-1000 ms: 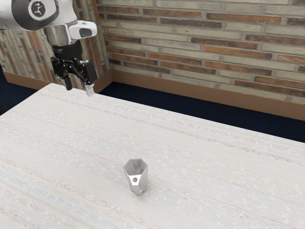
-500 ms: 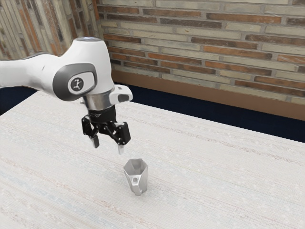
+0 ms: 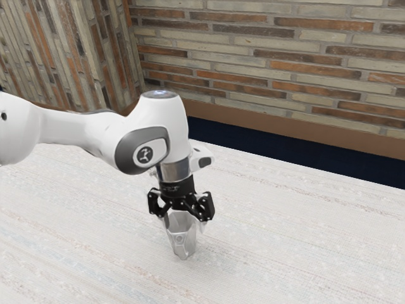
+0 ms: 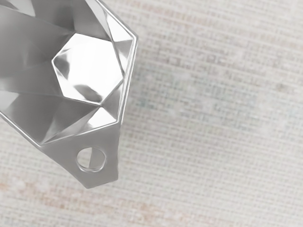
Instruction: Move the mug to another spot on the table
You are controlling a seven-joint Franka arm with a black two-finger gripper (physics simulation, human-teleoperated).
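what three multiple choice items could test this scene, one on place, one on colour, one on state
1. The gripper is: A right over the mug; B beside the mug, well apart; C behind the mug, far off.
2. The mug's colour: A red; B silver-grey; C blue.
3. The mug is: A on its side; B upside down; C upright on the table.
Answers: 1 A, the exterior view shows it at the mug's rim; 2 B, its facets look metallic grey; 3 C, its open mouth faces up.
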